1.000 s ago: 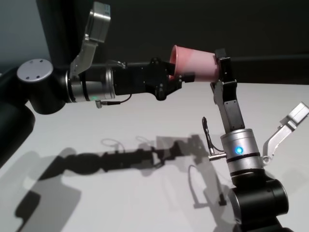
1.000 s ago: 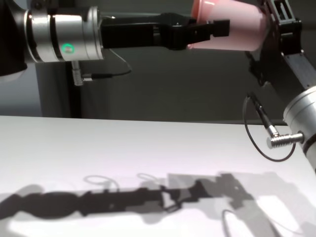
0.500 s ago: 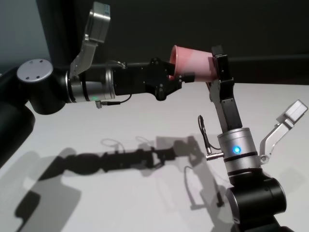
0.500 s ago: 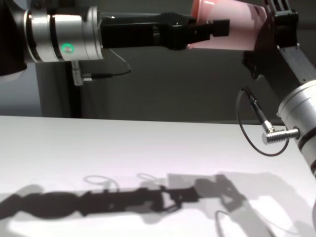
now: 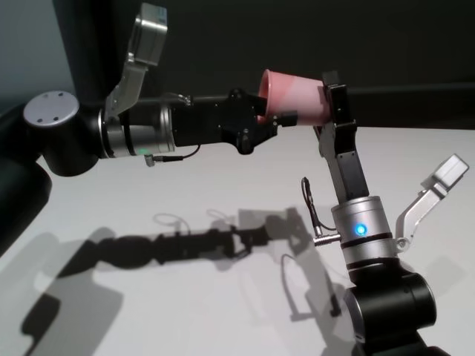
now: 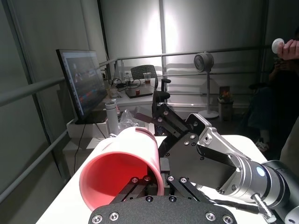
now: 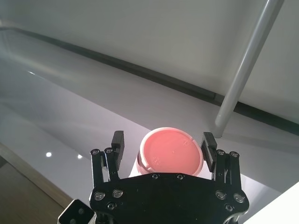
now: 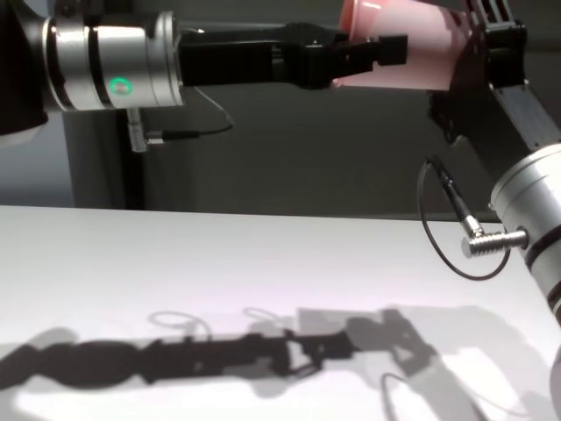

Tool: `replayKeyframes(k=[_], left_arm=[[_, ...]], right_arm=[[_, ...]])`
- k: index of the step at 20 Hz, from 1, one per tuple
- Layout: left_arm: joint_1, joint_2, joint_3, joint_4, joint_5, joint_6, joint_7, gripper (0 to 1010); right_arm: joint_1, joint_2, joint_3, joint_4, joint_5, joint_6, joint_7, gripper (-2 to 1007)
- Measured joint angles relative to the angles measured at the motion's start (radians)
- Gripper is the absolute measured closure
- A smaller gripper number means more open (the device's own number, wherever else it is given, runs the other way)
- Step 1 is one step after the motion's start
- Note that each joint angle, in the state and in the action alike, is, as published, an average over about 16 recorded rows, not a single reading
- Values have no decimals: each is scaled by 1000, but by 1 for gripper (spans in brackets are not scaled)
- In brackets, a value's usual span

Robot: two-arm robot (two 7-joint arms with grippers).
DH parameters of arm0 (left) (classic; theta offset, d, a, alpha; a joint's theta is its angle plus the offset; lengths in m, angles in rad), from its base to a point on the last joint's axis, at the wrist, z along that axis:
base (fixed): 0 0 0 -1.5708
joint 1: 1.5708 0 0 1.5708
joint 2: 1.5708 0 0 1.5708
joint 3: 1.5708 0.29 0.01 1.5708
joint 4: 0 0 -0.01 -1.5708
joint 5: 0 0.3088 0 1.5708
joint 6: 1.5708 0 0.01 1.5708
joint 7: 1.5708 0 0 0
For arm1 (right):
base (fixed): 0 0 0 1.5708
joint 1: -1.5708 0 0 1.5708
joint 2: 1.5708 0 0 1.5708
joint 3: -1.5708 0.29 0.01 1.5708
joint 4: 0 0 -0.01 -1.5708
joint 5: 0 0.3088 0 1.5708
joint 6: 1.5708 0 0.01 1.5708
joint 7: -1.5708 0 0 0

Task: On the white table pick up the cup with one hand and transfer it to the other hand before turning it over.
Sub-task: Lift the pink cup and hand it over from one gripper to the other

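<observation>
We're mid-handover: the cup (image 5: 295, 96) is up in the air, well above the white table (image 5: 223, 297), lying sideways. Left gripper (image 5: 278, 117) is clamped on its rim. Right gripper (image 7: 162, 149) has fingers apart either side of the base, not gripping yet. Next, we reckon, right closes, then left lets go.

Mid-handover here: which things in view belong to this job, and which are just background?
Job:
- cup, held on its side above the white table
- left gripper, shut on the cup's rim
- right gripper, open, fingers either side of the cup's base

Background:
- monitor
- fan
- office chair
</observation>
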Motion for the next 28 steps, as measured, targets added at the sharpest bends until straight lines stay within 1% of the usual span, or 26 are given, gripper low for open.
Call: replayKeyframes(k=[7,18,28], left_arm=[[0,0,0,0,0,0,0,964],[0,0,0,0,0,0,0,964],[0,0,0,0,0,0,0,964]], right_arm=[[3,8,-13,6,13,-11,-6,3],[7,27,-34,11,35,-26,-6,3],[8,38,-42,11,42,-31,-6,3]])
